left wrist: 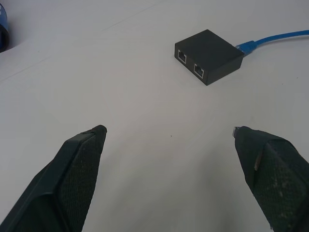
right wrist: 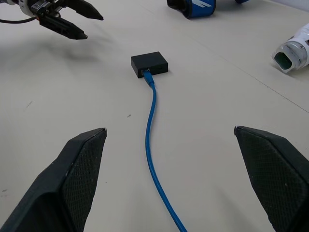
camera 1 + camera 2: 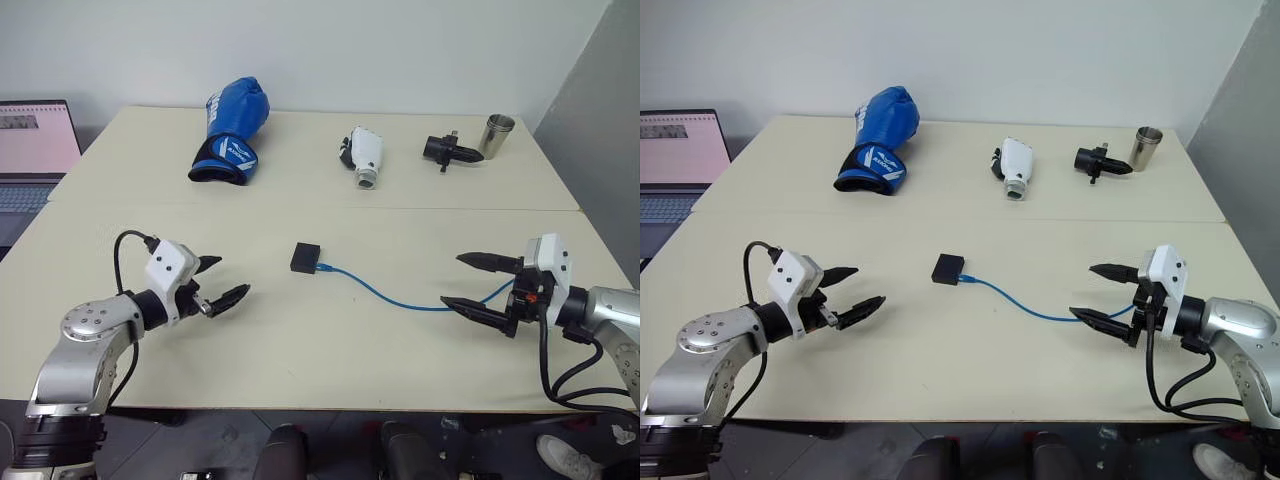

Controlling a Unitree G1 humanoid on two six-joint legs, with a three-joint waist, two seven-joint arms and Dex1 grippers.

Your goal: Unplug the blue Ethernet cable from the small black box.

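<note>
The small black box lies in the middle of the table, with two empty ports facing my left gripper in the left wrist view. The blue Ethernet cable is plugged into its opposite side and curves across the table toward my right gripper. That gripper hovers open, well above the cable's right part. My left gripper is open and empty, well to the left of the box. The right wrist view shows the cable running straight to the box.
At the back of the table lie a blue boxing glove, a white gadget, a black pronged gadget and a metal cup. A laptop stands off the left edge. A seam crosses the tabletop.
</note>
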